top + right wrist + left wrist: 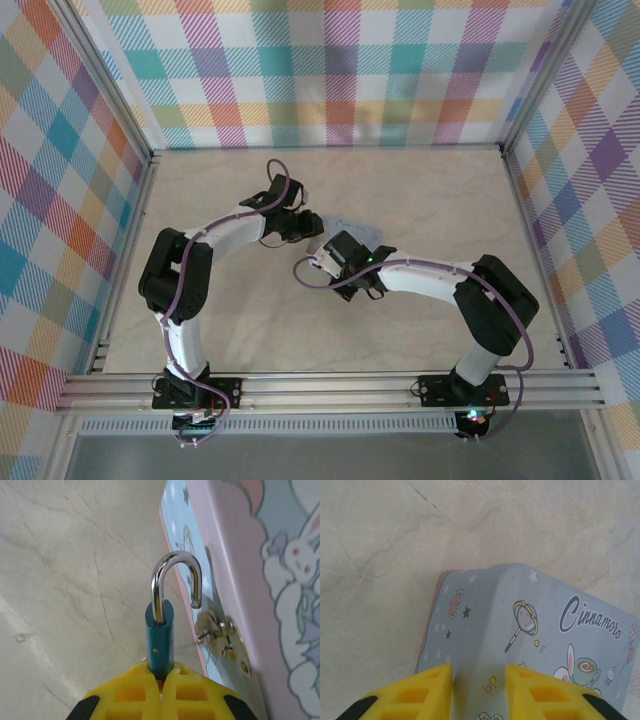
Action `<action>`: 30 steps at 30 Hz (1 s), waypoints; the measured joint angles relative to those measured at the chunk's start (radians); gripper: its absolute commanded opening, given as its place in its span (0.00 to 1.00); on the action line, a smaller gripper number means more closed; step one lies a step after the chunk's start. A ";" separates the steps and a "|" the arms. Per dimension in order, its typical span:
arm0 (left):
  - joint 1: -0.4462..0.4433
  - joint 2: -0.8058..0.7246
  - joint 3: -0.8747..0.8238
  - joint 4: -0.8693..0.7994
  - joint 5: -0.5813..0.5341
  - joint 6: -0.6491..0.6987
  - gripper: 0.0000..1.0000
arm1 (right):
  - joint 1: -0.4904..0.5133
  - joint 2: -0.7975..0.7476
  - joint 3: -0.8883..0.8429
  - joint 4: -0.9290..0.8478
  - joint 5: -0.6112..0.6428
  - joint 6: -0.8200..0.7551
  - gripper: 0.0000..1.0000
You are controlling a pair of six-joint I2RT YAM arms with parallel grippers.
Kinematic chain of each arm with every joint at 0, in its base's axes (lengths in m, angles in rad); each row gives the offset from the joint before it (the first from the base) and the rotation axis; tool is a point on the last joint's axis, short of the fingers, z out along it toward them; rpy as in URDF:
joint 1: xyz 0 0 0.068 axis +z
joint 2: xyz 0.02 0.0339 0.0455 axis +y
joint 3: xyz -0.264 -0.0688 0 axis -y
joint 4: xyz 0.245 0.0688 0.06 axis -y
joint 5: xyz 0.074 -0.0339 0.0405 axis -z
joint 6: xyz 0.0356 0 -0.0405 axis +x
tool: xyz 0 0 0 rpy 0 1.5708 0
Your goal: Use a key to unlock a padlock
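Jaws hold padlock and tin over marbled tabletop, plaid walls around.

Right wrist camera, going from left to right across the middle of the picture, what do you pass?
Bare table → padlock, its shackle open, held in the right gripper → metal latch → tin, pink side with a rabbit picture.
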 measured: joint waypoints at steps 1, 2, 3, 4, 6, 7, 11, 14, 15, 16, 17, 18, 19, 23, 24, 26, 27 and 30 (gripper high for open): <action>0.000 0.000 0.000 0.000 0.001 0.000 0.33 | 0.001 0.001 0.004 0.002 -0.003 -0.001 0.00; 0.000 0.000 0.000 0.000 0.002 -0.002 0.33 | 0.003 0.002 0.005 0.003 -0.005 -0.003 0.00; 0.000 0.000 0.000 0.000 0.002 -0.003 0.33 | 0.003 0.003 0.005 0.003 -0.007 -0.004 0.00; 0.000 0.000 0.000 0.000 0.002 -0.003 0.33 | 0.005 0.005 0.005 0.003 -0.007 -0.007 0.00; 0.000 0.000 0.000 0.000 0.002 -0.003 0.33 | 0.006 0.007 0.005 0.003 -0.008 -0.008 0.00; 0.000 0.000 0.000 0.000 0.002 -0.003 0.34 | 0.008 0.009 0.005 0.003 -0.008 -0.008 0.00; 0.000 0.000 -0.003 0.000 0.002 -0.006 0.35 | 0.019 0.015 0.006 0.003 -0.011 -0.008 0.00; 0.000 0.000 -0.005 0.003 0.002 -0.014 0.40 | 0.029 0.016 0.006 0.004 -0.015 -0.007 0.00; 0.000 0.000 -0.006 0.003 0.001 -0.018 0.42 | 0.032 0.016 0.006 0.005 -0.016 -0.006 0.00; 0.001 0.000 -0.008 0.003 0.000 -0.022 0.43 | 0.033 0.015 0.006 0.006 -0.019 -0.006 0.00; 0.002 0.000 -0.011 0.004 0.000 -0.026 0.44 | 0.035 0.013 0.006 0.006 -0.019 -0.002 0.00; 0.004 -0.001 -0.012 0.004 0.001 -0.029 0.45 | 0.037 0.007 0.006 0.007 -0.019 0.001 0.00; 0.006 -0.002 -0.012 0.003 0.001 -0.030 0.46 | 0.038 -0.004 0.004 0.007 -0.021 0.003 0.00; 0.021 -0.018 -0.019 -0.008 0.000 -0.031 0.49 | 0.038 -0.090 -0.015 0.010 -0.021 0.025 0.00; 0.026 -0.026 -0.019 -0.011 0.000 -0.031 0.50 | 0.038 -0.112 -0.023 0.011 -0.019 0.030 0.00; 0.038 -0.052 -0.023 -0.018 0.000 -0.033 0.51 | 0.038 -0.169 -0.042 0.011 -0.014 0.048 0.00; 0.041 -0.066 -0.026 -0.020 0.000 -0.034 0.51 | 0.038 -0.193 -0.050 0.011 -0.013 0.058 0.00; 0.052 -0.129 -0.042 -0.027 -0.001 -0.034 0.54 | 0.033 -0.264 -0.077 0.010 -0.005 0.099 0.00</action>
